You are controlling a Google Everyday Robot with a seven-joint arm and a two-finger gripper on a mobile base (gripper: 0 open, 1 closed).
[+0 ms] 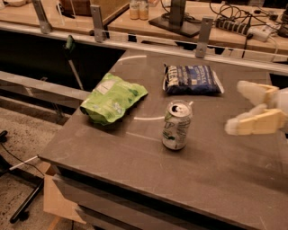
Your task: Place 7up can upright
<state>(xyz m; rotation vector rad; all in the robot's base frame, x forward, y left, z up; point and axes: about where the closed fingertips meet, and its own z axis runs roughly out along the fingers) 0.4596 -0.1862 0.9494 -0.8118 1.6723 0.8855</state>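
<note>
Cream-coloured and blurred at the right edge of the camera view, the gripper hangs above the table with its two fingers spread wide apart, one finger above and the other below as seen here. Nothing sits between them and they touch nothing. To their left, well apart from the fingertips, the 7up can stands upright on the dark grey table, roughly in the middle of the top. Its silver lid with the pull tab faces up, and its pale side carries green markings. Whether the can has been opened cannot be told, and nothing of its contents shows. Behind the can, toward the far edge, a dark blue snack bag lies flat with white print on its face; it is near the can but does not touch it. Left of the can, a green chip bag lies puffed and slightly crumpled near the table's left edge, also apart from the can. Both bags appear closed. Beyond the table runs a metal rail with short upright posts, and past it a wooden bench carries two small bottles, a flat dark stand base and a power strip with cables.
</note>
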